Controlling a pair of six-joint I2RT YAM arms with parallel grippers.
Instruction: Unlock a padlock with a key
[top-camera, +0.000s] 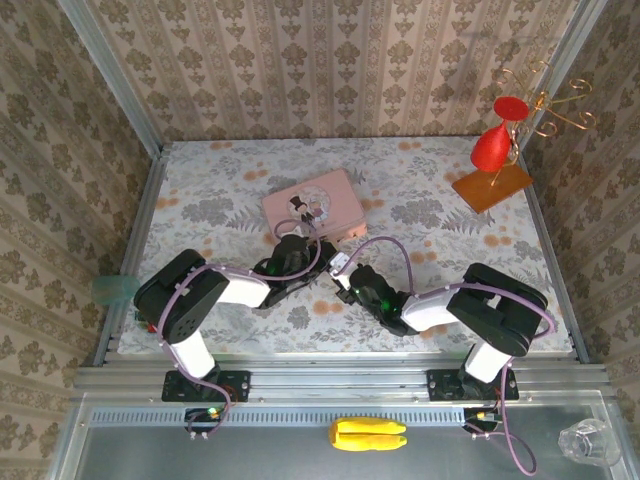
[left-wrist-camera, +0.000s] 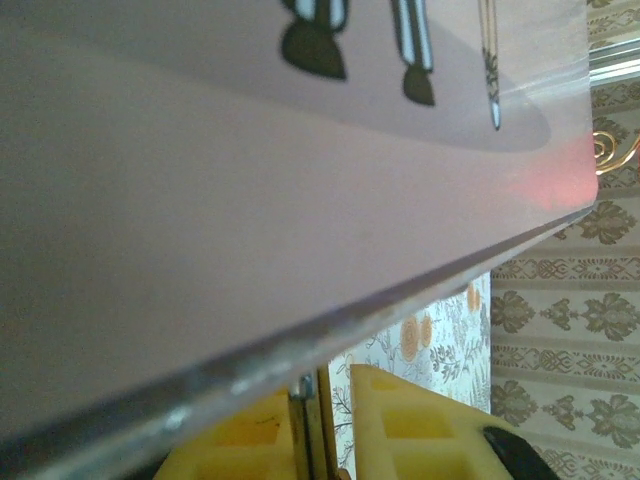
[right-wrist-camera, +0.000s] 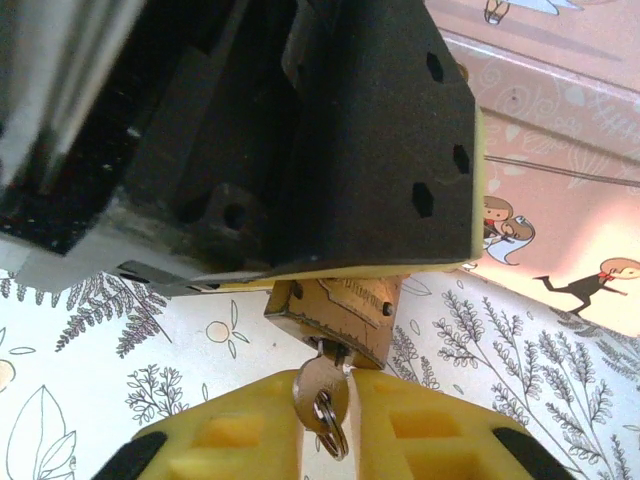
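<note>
In the right wrist view the brass padlock (right-wrist-camera: 345, 310) hangs keyhole-down, clamped between the black, yellow-padded fingers (right-wrist-camera: 380, 150) of my left gripper (top-camera: 305, 262). The small grey key (right-wrist-camera: 322, 385) sits in the keyhole with a split ring through its head. My right gripper (right-wrist-camera: 327, 388) is closing on the key's head, one yellow finger on each side. In the left wrist view my left gripper (left-wrist-camera: 335, 400) pinches the padlock in front of the pink tin (left-wrist-camera: 250, 200). From above, my right gripper (top-camera: 345, 278) meets the left just in front of the pink tin (top-camera: 315, 205).
A red ornament on a gold wire stand with a wooden base (top-camera: 492, 187) stands at the back right. A yellow object (top-camera: 368, 434) and a clear cup (top-camera: 590, 442) lie on the near ledge behind the arm bases. Patterned walls close in three sides.
</note>
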